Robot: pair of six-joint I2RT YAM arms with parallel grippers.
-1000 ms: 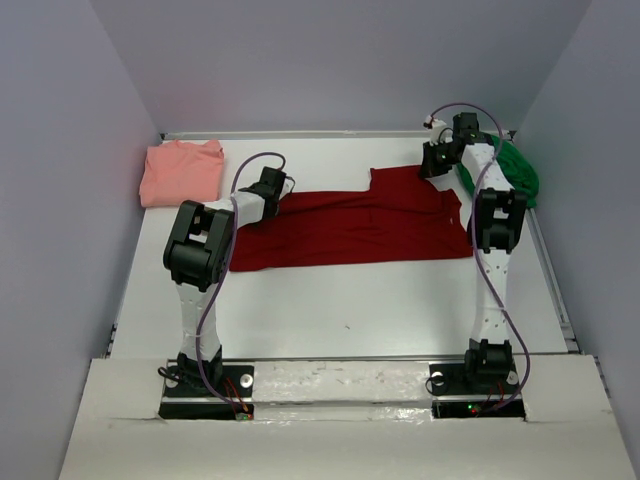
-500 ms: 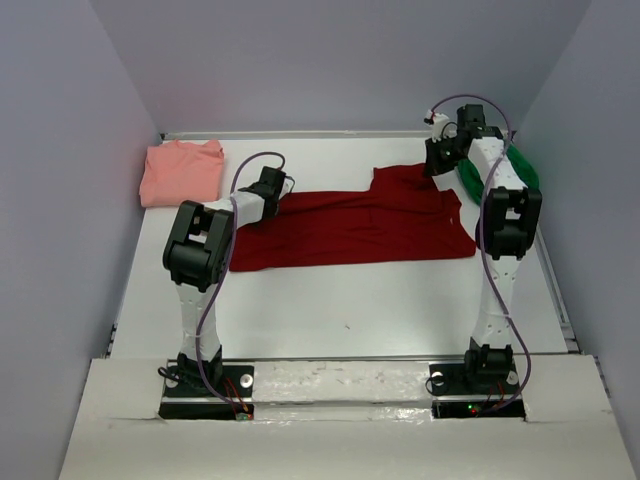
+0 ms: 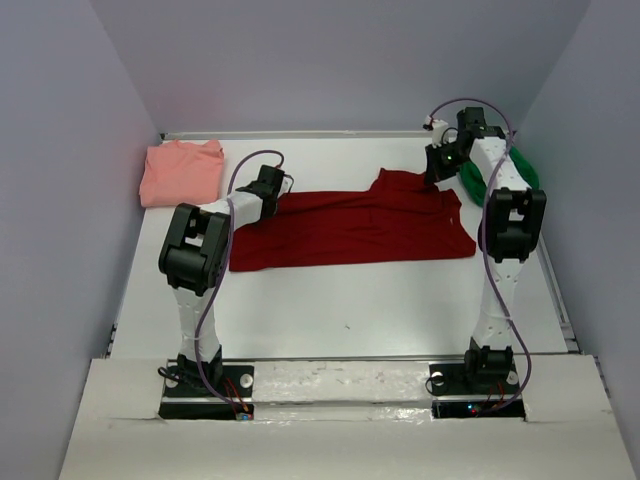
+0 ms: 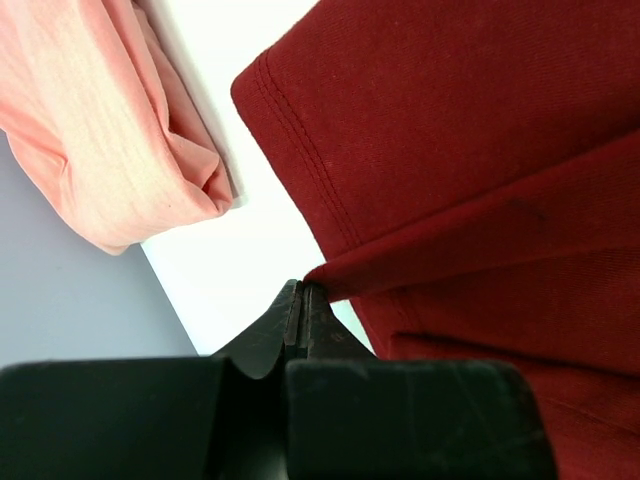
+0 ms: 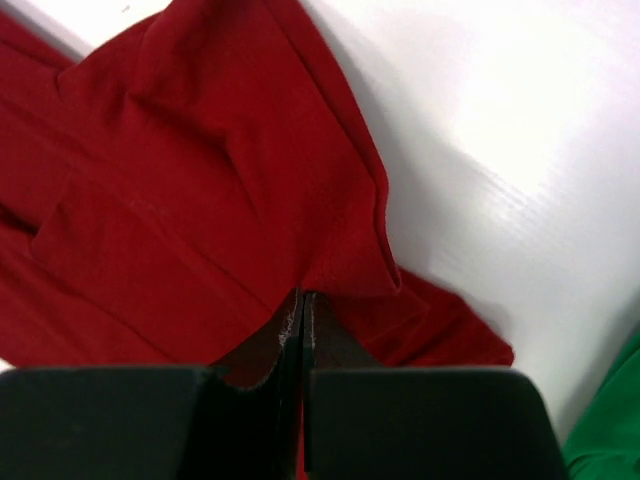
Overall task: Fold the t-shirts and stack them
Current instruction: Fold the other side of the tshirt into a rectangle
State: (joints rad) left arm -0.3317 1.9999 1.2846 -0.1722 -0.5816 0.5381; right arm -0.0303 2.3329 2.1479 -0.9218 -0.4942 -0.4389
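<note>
The soft salmon-pink cloth t-shirt (image 3: 182,172) lies in the far left corner of the white desk (image 3: 380,310), in a flat bundle. Just to its right is my left gripper (image 4: 303,300). Its two fingers are squeezed tight on a little fold at the left end of the wide dark red cloth t-shirt (image 3: 350,225), close to a stitched hem.

The red shirt lies spread out in the middle of the desk, nearer the far edge than the near one. Its long side runs from left to right. I cannot tell which end is the neck.

At the far right end of the red shirt is my right gripper (image 5: 302,300). It is pinched shut on a bit of red cloth too, and the cloth rises in a small bump there.

By the right edge, near the far right corner, the bright green cloth t-shirt (image 3: 527,178) sits in a crumpled heap.

I think the red shirt is light and floppy. It will sag and bunch if I lift it by one spot. It is best held at both ends of one edge, so it hangs straight. A thin pinch like this could slip out.
</note>
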